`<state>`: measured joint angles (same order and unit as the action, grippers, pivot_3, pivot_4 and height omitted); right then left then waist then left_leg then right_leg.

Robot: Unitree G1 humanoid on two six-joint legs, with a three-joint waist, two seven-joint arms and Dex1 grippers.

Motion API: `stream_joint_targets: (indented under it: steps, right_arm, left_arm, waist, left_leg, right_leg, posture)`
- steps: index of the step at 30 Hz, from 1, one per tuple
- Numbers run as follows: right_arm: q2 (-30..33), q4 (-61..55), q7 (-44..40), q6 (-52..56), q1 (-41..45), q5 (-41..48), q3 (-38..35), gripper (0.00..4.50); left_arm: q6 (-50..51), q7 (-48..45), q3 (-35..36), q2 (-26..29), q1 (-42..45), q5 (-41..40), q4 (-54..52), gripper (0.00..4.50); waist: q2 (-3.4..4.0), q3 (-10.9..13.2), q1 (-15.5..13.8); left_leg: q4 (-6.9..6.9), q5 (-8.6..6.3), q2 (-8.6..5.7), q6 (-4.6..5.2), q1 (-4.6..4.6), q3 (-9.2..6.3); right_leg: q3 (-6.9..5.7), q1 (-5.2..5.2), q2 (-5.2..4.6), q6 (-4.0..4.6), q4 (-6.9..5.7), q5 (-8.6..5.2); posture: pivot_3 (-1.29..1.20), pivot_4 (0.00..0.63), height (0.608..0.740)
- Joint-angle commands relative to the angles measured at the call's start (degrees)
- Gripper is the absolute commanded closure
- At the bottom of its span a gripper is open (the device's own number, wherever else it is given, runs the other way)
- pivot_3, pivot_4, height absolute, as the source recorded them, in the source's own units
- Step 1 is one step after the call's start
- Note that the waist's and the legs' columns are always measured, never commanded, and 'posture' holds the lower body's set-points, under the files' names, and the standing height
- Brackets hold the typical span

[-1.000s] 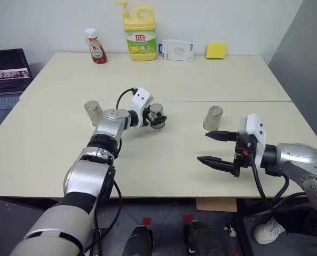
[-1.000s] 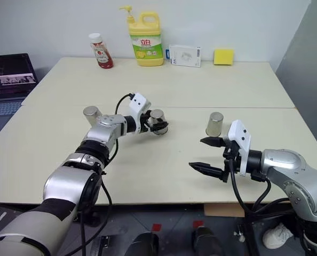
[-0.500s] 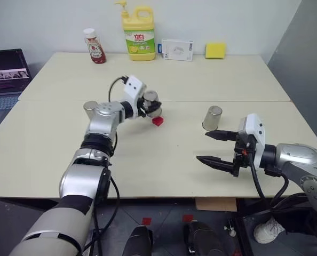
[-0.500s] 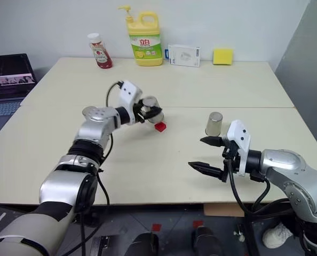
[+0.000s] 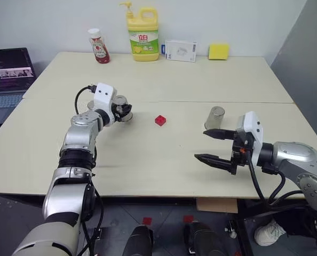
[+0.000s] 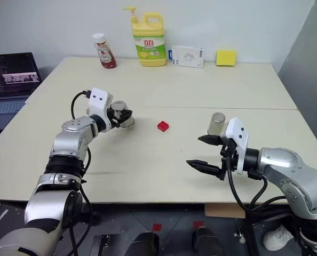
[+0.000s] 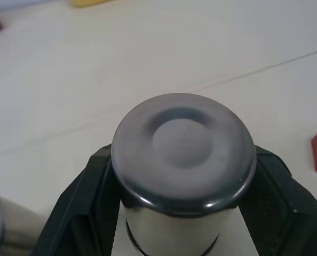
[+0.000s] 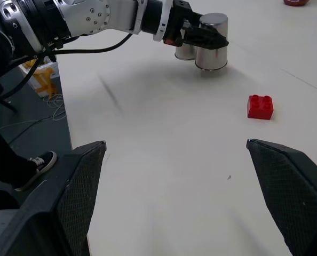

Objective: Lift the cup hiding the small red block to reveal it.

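While the left gripper (image 6: 121,113) clamps the cup (image 5: 122,107), a smooth silvery inverted tumbler clear of the table | small red block (image 5: 160,120), studded, lies bare mid-table | matte cream table (image 5: 148,154), seam across | right gripper (image 5: 214,146) spread wide, empty, beside another cup (image 5: 215,117) | third cup (image 8: 184,52) to the left of the held one.
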<state>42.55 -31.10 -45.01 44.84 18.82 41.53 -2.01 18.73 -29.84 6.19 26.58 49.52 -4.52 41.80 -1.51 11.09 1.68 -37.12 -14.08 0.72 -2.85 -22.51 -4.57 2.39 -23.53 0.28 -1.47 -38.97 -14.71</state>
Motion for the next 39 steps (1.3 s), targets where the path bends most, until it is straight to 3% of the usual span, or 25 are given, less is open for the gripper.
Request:
stream_joint_targets:
  steps: [1,2,8,17,22,25,27,31,39]
  right_arm:
    - [0.1,-0.6,-0.6,-1.2,1.0,0.0,-0.7,0.0]
    - [0.2,-0.6,-0.6,-1.2,1.0,0.0,-0.7,0.0]
    - [0.1,-0.8,-0.3,-1.0,1.2,0.2,-0.7,0.0]
    - [-0.5,-0.7,0.5,-1.1,1.4,0.2,-1.0,0.0]
    - [-1.9,0.4,2.1,-4.4,1.6,-2.2,-1.9,0.0]
    - [-2.3,2.0,2.8,-9.7,0.7,-6.8,-2.3,0.0]
    - [-2.4,2.7,2.9,-11.6,0.3,-8.6,-2.2,0.0]
    - [0.6,4.8,-1.4,-7.9,0.5,-4.8,-4.1,0.0]
    - [4.5,7.9,-6.2,-6.2,-1.1,-3.1,-5.9,0.0]
  left_arm:
    - [-0.4,0.2,1.3,0.5,1.5,-1.1,0.9,1.45]
    - [0.2,0.1,1.7,0.3,1.7,-1.7,1.3,1.09]
    - [1.9,-2.2,1.9,1.0,2.6,-3.3,-0.4,0.04]
    - [4.8,-3.1,2.2,4.6,1.0,-4.0,-18.1,0.04]
    - [10.9,-5.4,1.6,11.9,-3.7,-3.3,-31.4,0.04]
    - [14.9,-12.6,4.5,20.3,-12.7,-6.6,-42.2,0.04]
    - [16.3,-15.6,6.1,22.9,-16.2,-9.3,-46.1,0.04]
    - [22.0,-25.6,11.9,29.1,-26.2,-17.9,-52.7,0.04]
    - [23.1,-29.7,17.6,33.5,-38.7,-21.1,-56.6,0.04]
  waist:
    - [0.0,0.0,0.0]
    - [0.0,0.0,0.0]
    - [0.0,0.0,0.0]
    - [0.0,0.0,0.0]
    - [0.0,0.0,0.6]
    - [0.01,0.0,0.9]
    - [0.01,0.0,1.2]
    - [0.0,0.0,0.8]
    - [0.0,0.0,0.2]
  left_leg:
    - [0.01,0.0,0.0,0.0,0.0,0.0]
    - [0.01,0.0,0.0,0.0,-0.01,0.0]
    - [0.0,0.0,0.0,0.0,0.01,0.0]
    - [0.01,0.0,0.01,0.0,0.0,0.0]
    - [0.07,0.0,0.05,-0.01,0.08,0.05]
    - [0.11,0.0,0.06,-0.01,0.13,0.06]
    - [0.15,0.0,0.11,-0.01,0.17,0.13]
    - [0.11,0.0,0.09,-0.01,0.1,0.09]
    - [0.11,-0.01,0.12,0.01,0.15,0.11]
  right_leg:
    - [0.0,0.0,0.0,0.0,0.0,0.0]
    - [-0.01,0.0,0.0,0.0,0.0,0.0]
    - [0.0,0.0,0.0,0.0,-0.01,0.0]
    - [0.0,0.0,-0.01,0.0,0.0,0.0]
    - [0.08,0.0,-0.01,0.0,-0.01,0.0]
    - [0.07,0.0,0.0,0.01,-0.02,-0.01]
    - [0.14,0.0,0.02,0.03,-0.01,-0.02]
    - [0.06,-0.03,-0.01,0.05,-0.01,-0.04]
    - [0.06,-0.01,0.0,0.09,0.01,-0.06]
  posture:
    - [0.0,0.15,0.74]
    - [0.0,0.15,0.74]
    - [0.0,0.15,0.74]
    - [0.0,0.15,0.74]
    - [0.0,0.15,0.74]
    - [0.0,0.15,0.74]
    - [0.0,0.15,0.74]
    - [0.0,0.15,0.74]
    - [0.0,0.15,0.74]
